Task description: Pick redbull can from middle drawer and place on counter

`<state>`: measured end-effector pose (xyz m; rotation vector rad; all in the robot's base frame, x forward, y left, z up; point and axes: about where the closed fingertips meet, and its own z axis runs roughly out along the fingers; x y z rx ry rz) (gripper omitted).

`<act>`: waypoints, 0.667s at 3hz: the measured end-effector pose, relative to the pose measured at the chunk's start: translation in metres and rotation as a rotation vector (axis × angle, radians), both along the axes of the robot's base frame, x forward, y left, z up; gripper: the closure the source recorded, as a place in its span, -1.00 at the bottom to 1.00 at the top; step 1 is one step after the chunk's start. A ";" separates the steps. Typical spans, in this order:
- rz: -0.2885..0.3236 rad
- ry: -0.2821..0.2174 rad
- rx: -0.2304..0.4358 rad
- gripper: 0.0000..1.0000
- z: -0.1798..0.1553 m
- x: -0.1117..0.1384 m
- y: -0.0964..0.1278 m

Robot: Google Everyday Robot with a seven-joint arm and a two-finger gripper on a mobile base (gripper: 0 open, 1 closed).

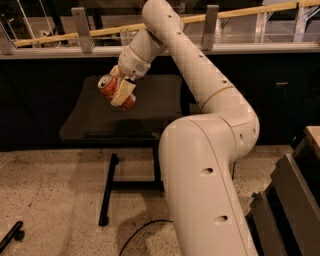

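The gripper [118,96], above the table's [155,112] left part, has smooth cream plastic fingers [123,93] clamped on a glossy red-orange metal can [106,86] with a bare silver top. The arm [200,165] wears the same faintly shiny shell. The table top is matt black, the floor [50,185] speckled stone, the rail [240,12] pale wood.

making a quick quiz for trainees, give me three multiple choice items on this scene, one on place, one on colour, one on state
1. Where is the redbull can?
A) in a sink
B) in the pincer, over the black table
C) on a chair
2. What colour is the can's body?
A) blue
B) green
C) red-orange
3. How does the can sit?
A) tilted
B) upright
C) crushed flat

Answers: 1 B, the pincer clamps it above the tabletop; 2 C, its sides show red-orange; 3 A, its silver top leans up and left.
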<state>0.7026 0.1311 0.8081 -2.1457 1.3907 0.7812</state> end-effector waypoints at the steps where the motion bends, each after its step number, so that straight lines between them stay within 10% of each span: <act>1: 0.006 -0.003 -0.027 1.00 -0.001 0.003 0.000; 2: 0.005 -0.009 -0.038 1.00 -0.001 0.007 0.001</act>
